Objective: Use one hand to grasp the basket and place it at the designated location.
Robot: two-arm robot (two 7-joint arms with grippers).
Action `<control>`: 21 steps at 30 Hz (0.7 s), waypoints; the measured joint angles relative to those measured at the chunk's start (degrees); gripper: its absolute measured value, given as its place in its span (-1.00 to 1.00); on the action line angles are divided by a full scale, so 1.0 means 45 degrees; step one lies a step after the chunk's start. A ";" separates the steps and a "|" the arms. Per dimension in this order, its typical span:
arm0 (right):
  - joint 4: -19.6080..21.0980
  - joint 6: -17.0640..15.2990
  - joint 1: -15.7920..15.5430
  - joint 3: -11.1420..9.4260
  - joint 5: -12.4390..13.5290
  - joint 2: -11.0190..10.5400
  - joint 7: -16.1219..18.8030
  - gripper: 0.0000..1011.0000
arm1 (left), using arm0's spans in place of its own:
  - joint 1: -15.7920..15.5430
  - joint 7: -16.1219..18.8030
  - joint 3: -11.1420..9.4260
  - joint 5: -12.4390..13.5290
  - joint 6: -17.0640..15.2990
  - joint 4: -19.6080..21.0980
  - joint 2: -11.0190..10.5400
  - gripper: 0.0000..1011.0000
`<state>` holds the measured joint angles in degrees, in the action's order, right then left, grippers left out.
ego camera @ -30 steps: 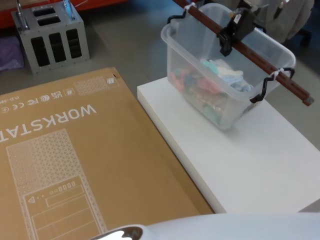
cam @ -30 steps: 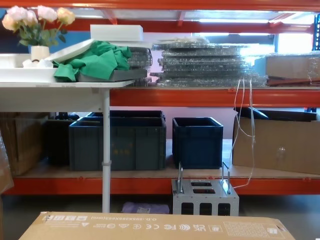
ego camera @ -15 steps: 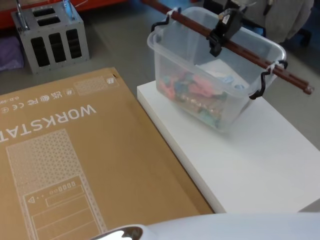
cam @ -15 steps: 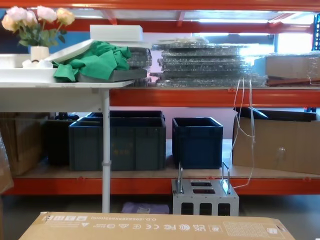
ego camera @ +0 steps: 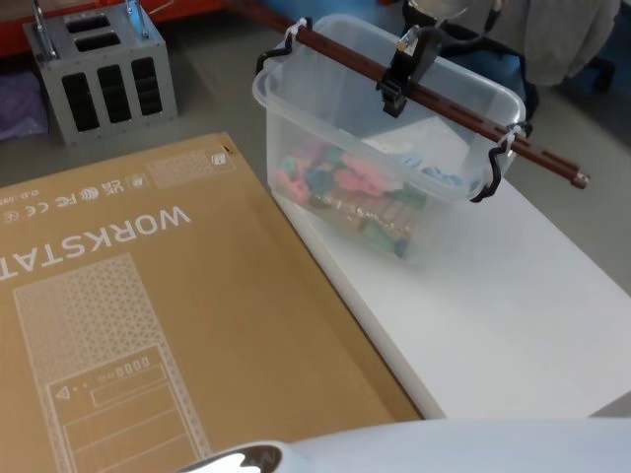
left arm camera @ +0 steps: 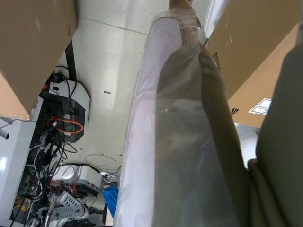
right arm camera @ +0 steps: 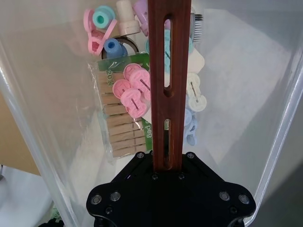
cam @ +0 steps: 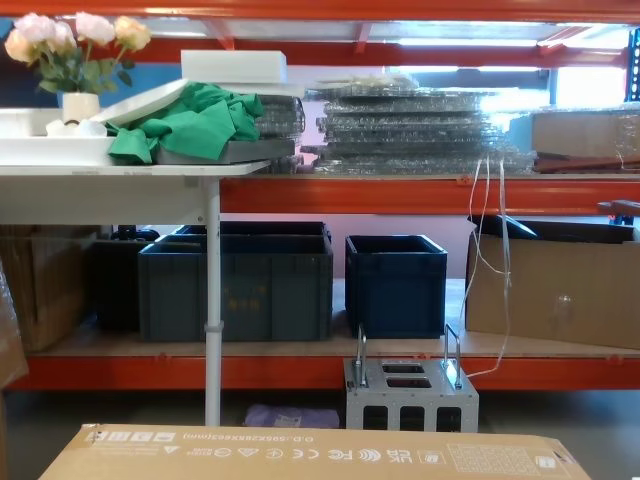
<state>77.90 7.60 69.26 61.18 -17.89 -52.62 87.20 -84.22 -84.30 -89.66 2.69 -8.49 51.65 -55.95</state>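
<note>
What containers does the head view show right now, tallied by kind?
Translucent basket, right tool clamped on its handle: 1
Grey metal box: 1
Flat cardboard box: 1
Total: 3

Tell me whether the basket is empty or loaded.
Loaded: the basket holds coloured clips and a pack of wooden pegs; the right gripper grips its handle.

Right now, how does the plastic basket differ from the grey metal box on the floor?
The basket is translucent, showing clothes pegs inside; the grey metal box is opaque with slots. The basket's bar handle is clamped in the right gripper; the metal box stands untouched. Both have handles.
</note>
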 joint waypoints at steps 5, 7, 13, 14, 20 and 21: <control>0.0108 0.0121 0.0111 0.0195 -0.0068 0.0120 0.0015 -1.00 | 0.0000 0.0000 0.0000 -0.0001 0.0000 0.0000 0.0001 -1.00; 0.0136 0.0162 0.0149 0.0259 -0.0088 0.0140 0.0017 -1.00 | 0.0000 0.0000 0.0000 0.0000 0.0000 -0.0003 0.0000 -1.00; 0.0490 0.0706 0.0387 0.0612 -0.0285 0.0571 0.0053 -1.00 | 0.0000 0.0000 0.0000 0.0003 0.0000 -0.0007 -0.0003 -1.00; 0.0588 0.0815 0.0426 0.0672 -0.0313 0.0673 0.0056 -1.00 | 0.0000 0.0000 0.0000 0.0000 0.0001 0.0000 0.0001 -1.00; 0.1182 0.1414 0.0663 0.1046 -0.0562 0.1049 0.0060 -1.00 | 0.0000 0.0000 0.0000 0.0000 0.0000 -0.0002 0.0000 -1.00; 0.1240 0.1467 0.0699 0.1107 -0.0579 0.1079 0.0052 -1.00 | 0.0000 0.0000 0.0000 0.0000 0.0000 -0.0002 0.0000 -1.00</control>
<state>83.47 14.20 72.41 66.16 -20.50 -47.76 87.44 -84.22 -84.30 -89.66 2.69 -8.48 51.64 -55.94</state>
